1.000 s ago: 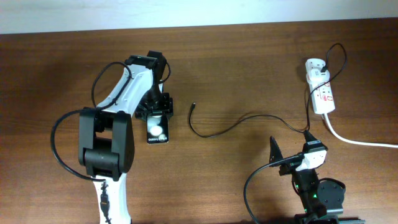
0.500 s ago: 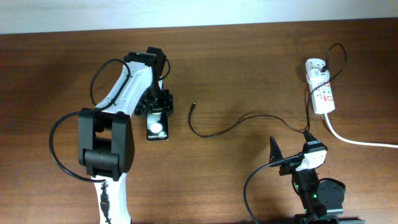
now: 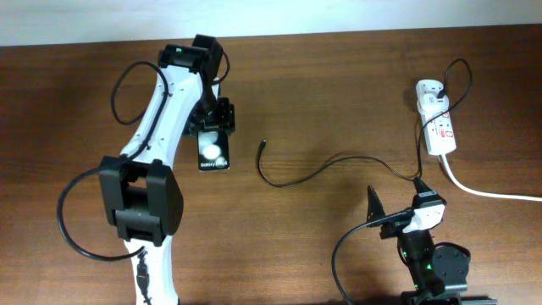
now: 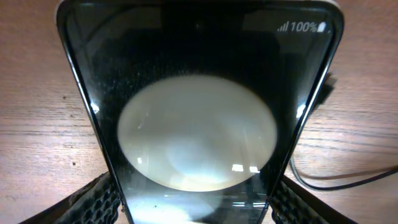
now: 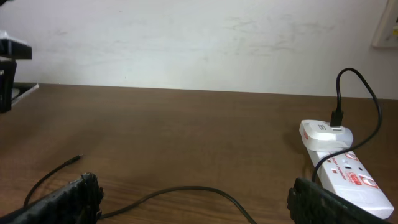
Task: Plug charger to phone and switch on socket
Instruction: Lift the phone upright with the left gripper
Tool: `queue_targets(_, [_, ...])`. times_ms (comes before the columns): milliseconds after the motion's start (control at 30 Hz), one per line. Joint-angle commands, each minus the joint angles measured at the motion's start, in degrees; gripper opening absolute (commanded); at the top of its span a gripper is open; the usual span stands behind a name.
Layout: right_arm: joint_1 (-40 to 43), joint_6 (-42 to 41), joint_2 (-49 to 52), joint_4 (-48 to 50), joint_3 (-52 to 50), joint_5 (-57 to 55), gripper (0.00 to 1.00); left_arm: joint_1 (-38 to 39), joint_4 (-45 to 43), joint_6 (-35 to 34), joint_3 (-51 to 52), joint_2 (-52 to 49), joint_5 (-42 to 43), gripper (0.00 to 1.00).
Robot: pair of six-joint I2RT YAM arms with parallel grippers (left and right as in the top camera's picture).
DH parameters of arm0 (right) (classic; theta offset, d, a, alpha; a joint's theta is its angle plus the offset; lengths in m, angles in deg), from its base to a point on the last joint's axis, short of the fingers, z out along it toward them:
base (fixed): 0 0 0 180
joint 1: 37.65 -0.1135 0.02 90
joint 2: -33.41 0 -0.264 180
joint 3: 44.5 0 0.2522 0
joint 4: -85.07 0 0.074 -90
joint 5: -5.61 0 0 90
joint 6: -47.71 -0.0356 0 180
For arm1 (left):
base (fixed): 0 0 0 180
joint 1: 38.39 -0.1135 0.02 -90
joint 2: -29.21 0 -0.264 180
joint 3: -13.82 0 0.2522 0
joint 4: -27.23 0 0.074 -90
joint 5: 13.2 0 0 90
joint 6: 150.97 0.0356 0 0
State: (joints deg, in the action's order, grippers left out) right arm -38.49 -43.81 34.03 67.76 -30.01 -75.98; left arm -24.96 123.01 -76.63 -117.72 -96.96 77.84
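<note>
Gripping arm: left gripper [image 3: 213, 135] was clamped on the phone [image 3: 213, 155], a finger on each long edge, a bit left of the table's [image 3: 339, 68] middle.
Phone from overhead: screen up, one round white glare, tiny white lettering at its near end that I couldn't read. It was lifted, not resting on the wood.
Phone from left wrist: way closer, so you got what overhead hid. The ribbed pads [image 4: 93, 200] sat tight against both edges of the phone [image 4: 199, 93], with signal bars and 100% in the screen's corner and a huge oval glare.
Charger [image 3: 351, 156]: the black cable lay loose across the middle. Its connector tip [image 3: 263, 145] was just right of the phone, not touching it and not plugged in.
Socket [image 3: 440, 127]: white strip at the far right, well apart from the phone. The white adapter [image 3: 430, 88] sat in its far end, and the thick white cord [image 3: 483, 193] ran off to the right.
Socket from right wrist: the low side-on view made it much clearer that the cable dropped into the top of the adapter [image 5: 326, 130]. It also showed red marks on the strip [image 5: 348, 177]. Switch position, no idea.
Right gripper [image 3: 398, 212]: sat at the near right with fingers [image 5: 68, 199] spread wide and holding nothing. Its own camera showed table, a stretch of cable [image 5: 186, 188] and the white strip farther out.
</note>
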Motion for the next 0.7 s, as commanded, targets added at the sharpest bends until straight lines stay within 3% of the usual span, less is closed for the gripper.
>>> queue_targets(0, [-0.37, -0.42, -0.44, -0.07, -0.42, -0.28, 0.99, -0.46, 0.61, -0.59, -3.58, -0.02, 0.28, 0.54])
queue_targets(300, [-0.37, -0.39, -0.44, -0.07, -0.42, -0.28, 0.99, -0.46, 0.66, -0.57, -3.67, -0.02, 9.75, 0.54])
queue_targets(567, [-0.37, -0.39, -0.44, -0.07, -0.42, -0.28, 0.99, -0.42, 6.78, -0.57, -3.67, -0.02, 14.69, 0.48])
queue_targets(667, [-0.37, -0.39, -0.44, -0.07, -0.42, -0.26, 0.99, -0.42, 9.2, -0.57, -3.67, -0.02, 14.69, 0.41])
